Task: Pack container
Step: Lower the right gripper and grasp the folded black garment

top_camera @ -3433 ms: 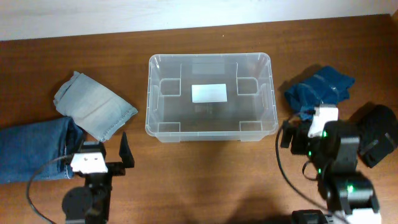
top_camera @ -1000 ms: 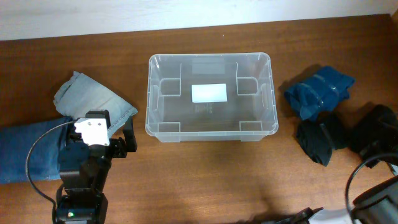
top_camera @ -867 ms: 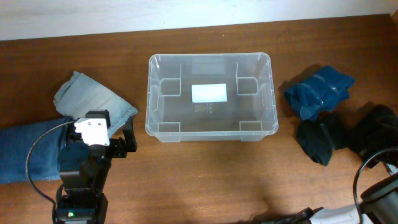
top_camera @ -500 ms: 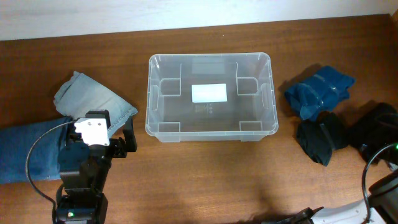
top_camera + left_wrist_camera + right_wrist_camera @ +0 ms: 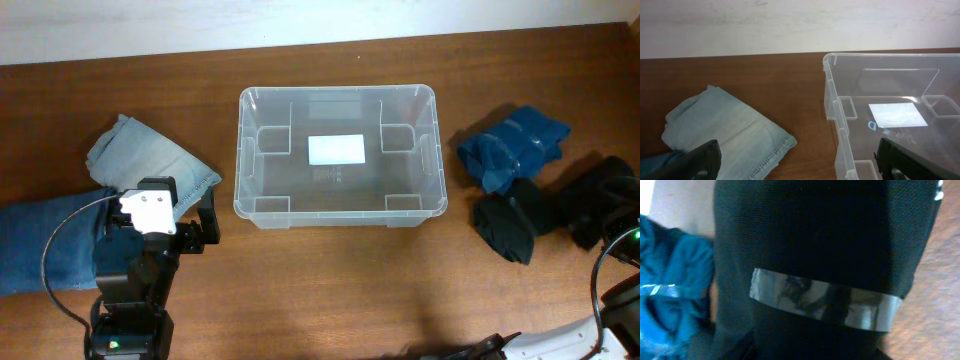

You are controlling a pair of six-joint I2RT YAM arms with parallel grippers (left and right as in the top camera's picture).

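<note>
nearest, front-left of the container [image 5: 340,219], the left gripper [image 5: 158,205] stands wide open, holding nothing, apart from the container's left wall. dark jeans [image 5: 45,240] lie left of the container, partly under that gripper. folded light jeans [image 5: 150,168] lie behind them. the container sits mid-desk [image 5: 340,290], a white label [image 5: 336,149] on its base. right of it lies black cloth [image 5: 515,225], with blue cloth [image 5: 512,145] behind. the right wrist view is filled by taped black cloth, so i cannot tell whether the right gripper, partly open and closing, holds anything.
</note>
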